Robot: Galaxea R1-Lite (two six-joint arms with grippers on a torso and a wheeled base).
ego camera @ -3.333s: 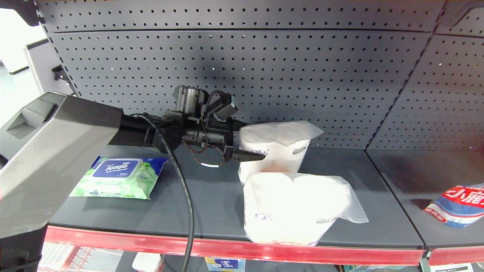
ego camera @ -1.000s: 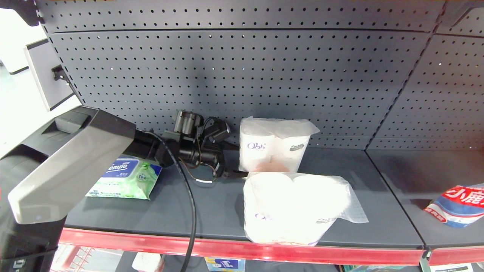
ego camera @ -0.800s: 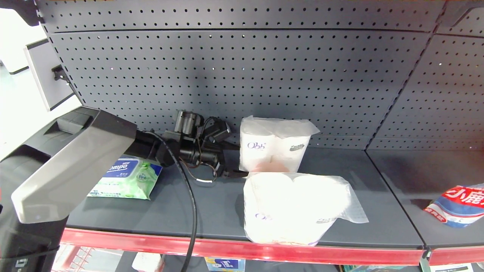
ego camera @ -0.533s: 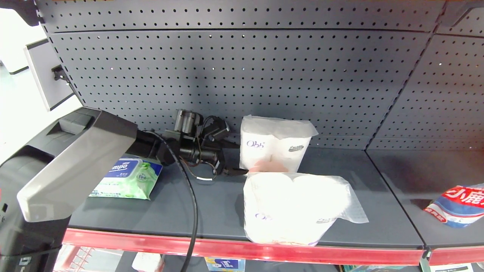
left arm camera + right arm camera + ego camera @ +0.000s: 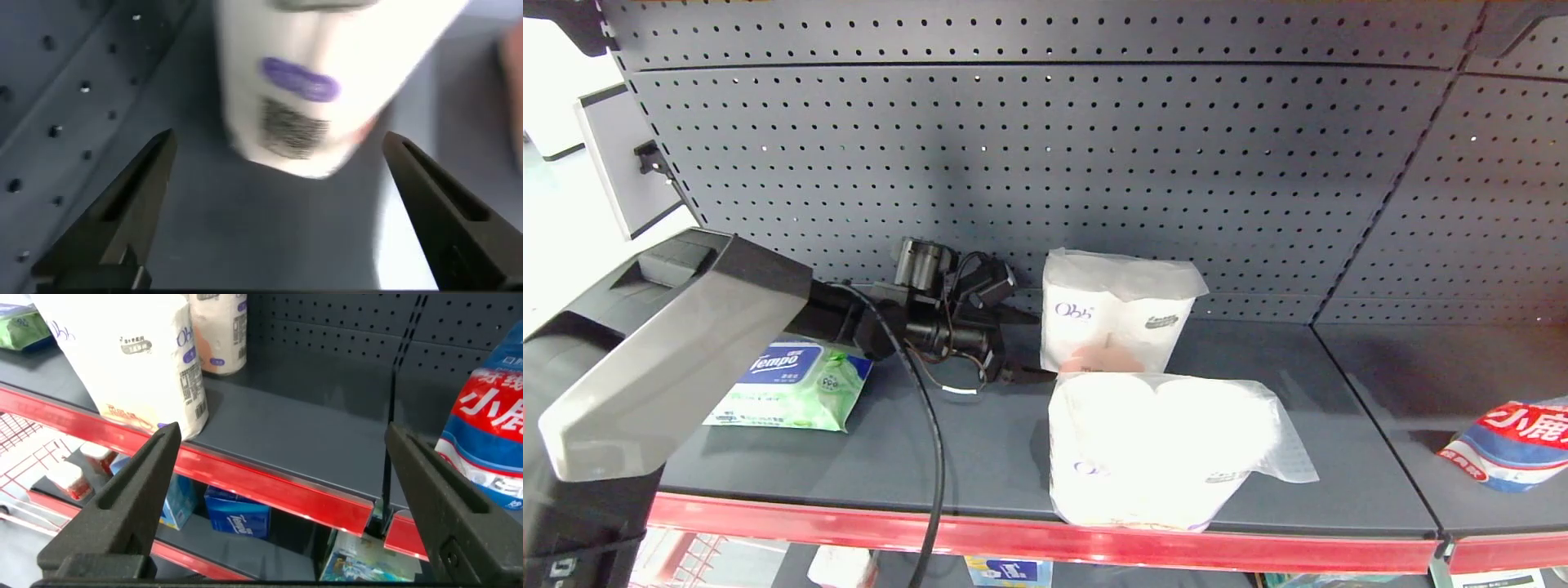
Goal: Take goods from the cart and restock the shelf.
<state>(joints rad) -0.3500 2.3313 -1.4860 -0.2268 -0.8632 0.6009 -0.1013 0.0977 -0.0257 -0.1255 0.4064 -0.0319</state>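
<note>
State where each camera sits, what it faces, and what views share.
Head view: on the head, looking down at the shelf; left arm and left gripper show.
Left wrist view: on that wrist, facing the rear tissue pack, framed by the open left gripper.
Right wrist view: on that wrist, facing the shelf's front edge past the open right gripper.
Shared: all show the rear tissue pack.

A wipes pack (image 5: 792, 396) is laid near the left edge of the shelf (image 5: 980, 441). The rear roll pack (image 5: 1119, 314) is stood at the back edge, the front roll pack (image 5: 1160, 449) just before it at the front edge, and a bag (image 5: 1515, 445) far right.
</note>
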